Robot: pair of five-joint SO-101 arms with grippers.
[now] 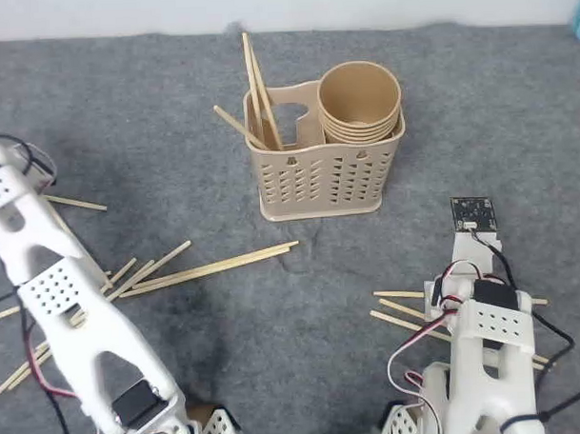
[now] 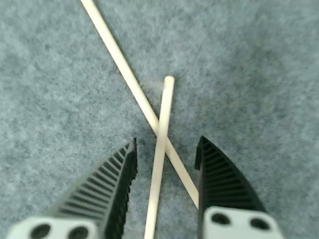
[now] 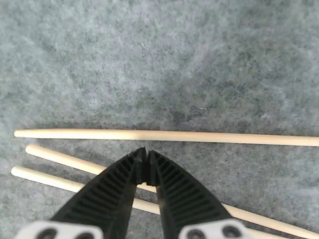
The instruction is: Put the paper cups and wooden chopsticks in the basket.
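Alignment of chopstick to jaws is what the coming grasp is judged to turn on. The left gripper point(image 2: 167, 142) is held part open, low over the grey felt point(image 2: 259, 74), and two crossed sticks are framed between its fingers. One chopstick point(image 2: 162, 124) is laid almost along the gripper's own reach, its rounded end pointing away from the wrist. Its long axis is thus square to the closing direction, and it could be pinched as it lies. The crossing chopstick point(image 2: 117, 62) is laid slantwise against it, and is the lower of the two. They meet just ahead of the fingertips, so both may be caught by one closure, it is judged. The right gripper point(image 3: 146, 152) is clenched on nothing, its tips above three chopsticks point(image 3: 199, 136) laid crosswise to it. It would have to be opened first, so the left arm is judged the readier. In the high view the basket point(image 1: 318, 187) is seen at upper centre, with the paper cups point(image 1: 360, 100) stacked in its right compartment and stowed chopsticks point(image 1: 259, 85) leaning in its left. Loose chopsticks point(image 1: 206, 269) are strewn at centre left, others at lower right.
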